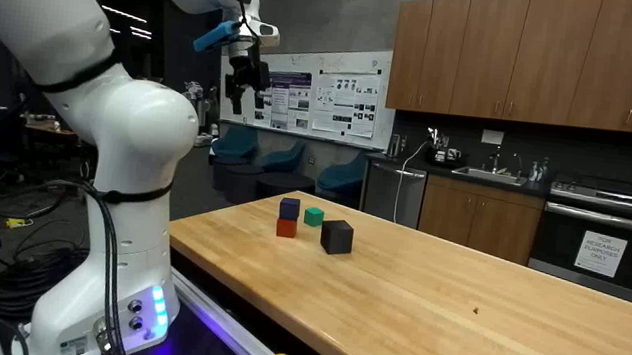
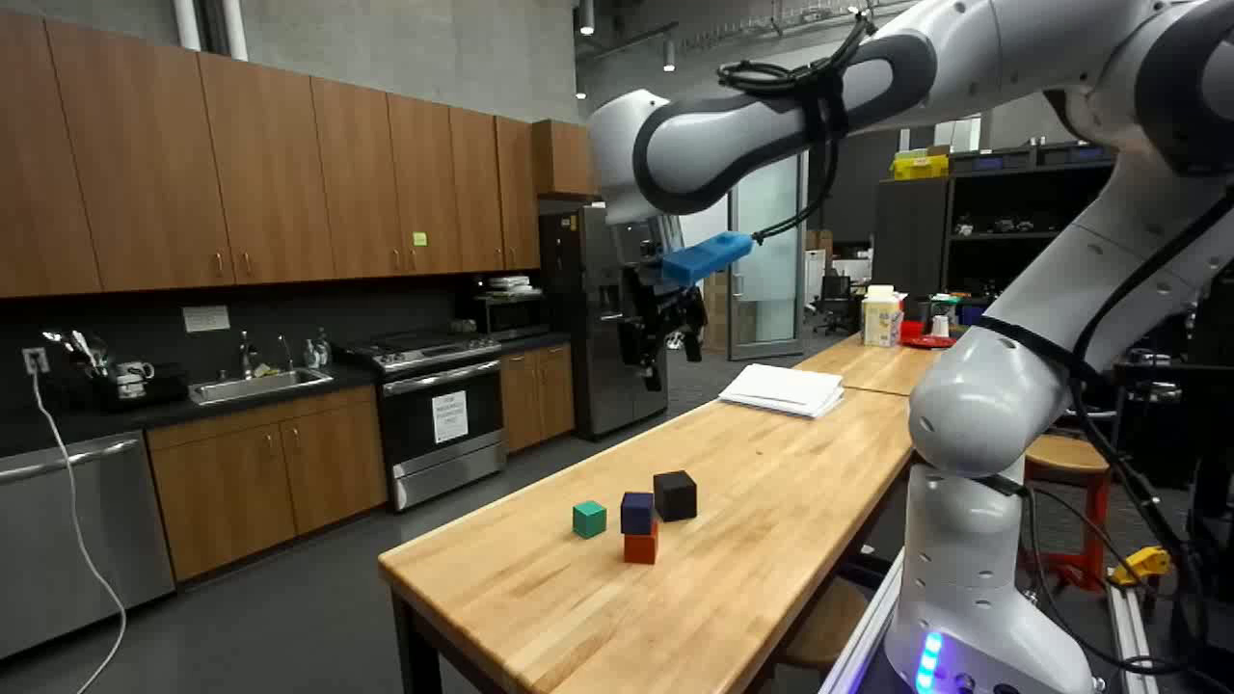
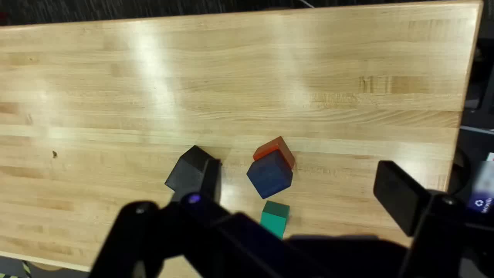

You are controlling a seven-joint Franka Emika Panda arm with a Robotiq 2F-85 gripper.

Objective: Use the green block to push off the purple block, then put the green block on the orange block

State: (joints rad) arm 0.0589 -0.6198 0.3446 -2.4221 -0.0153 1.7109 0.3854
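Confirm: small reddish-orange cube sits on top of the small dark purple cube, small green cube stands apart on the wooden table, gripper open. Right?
Stack order is reversed: the small dark purple cube sits on top of the small reddish-orange cube, as both exterior views show. The rest holds: small green cube apart on the wooden table, black gripper open.
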